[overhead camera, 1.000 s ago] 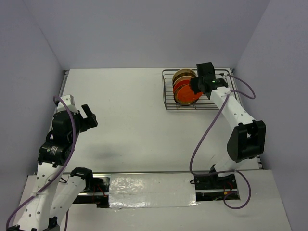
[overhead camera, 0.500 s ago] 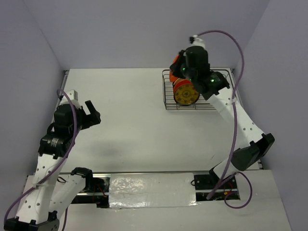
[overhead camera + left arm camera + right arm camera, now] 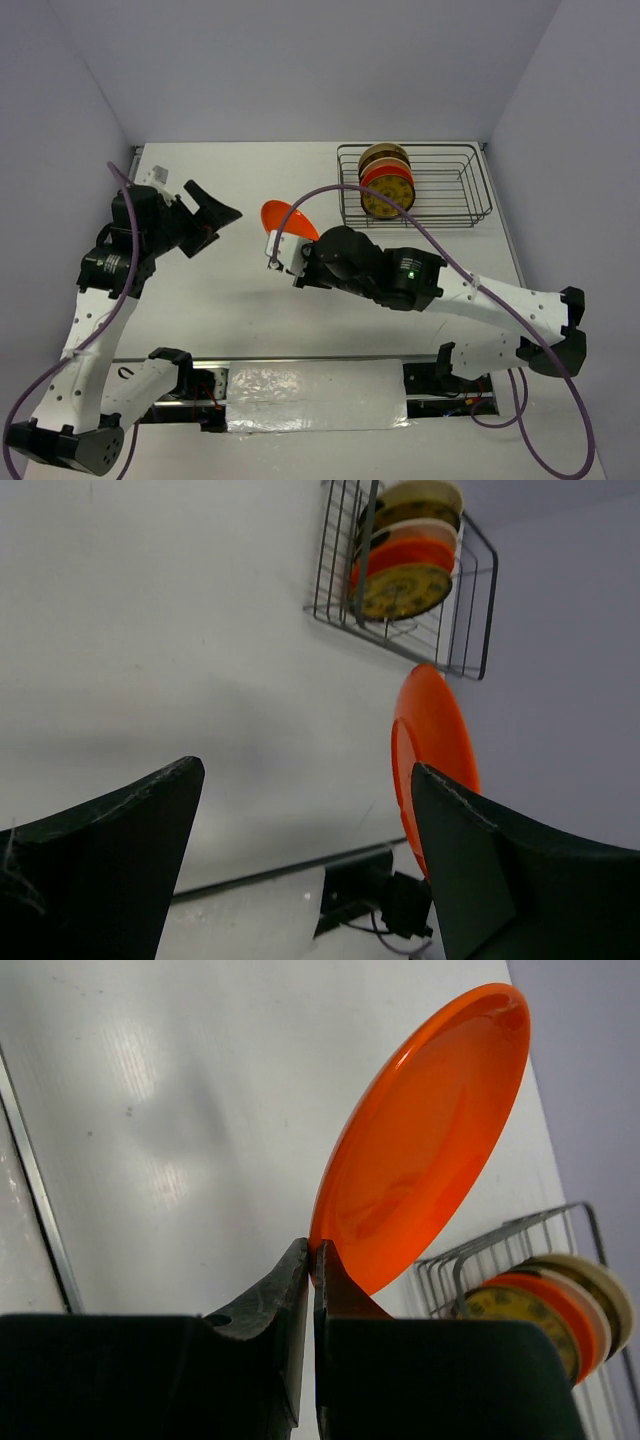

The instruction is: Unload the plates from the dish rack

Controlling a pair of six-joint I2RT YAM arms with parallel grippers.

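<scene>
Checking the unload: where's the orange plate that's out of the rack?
Top view: the orange plate is mid-table, left of the dish rack, pinched by its rim in the right gripper.

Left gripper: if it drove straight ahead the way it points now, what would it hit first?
Probably the orange plate pinched by the right gripper. It sits off to one side ahead of the open left gripper, and depth is unclear.
</scene>
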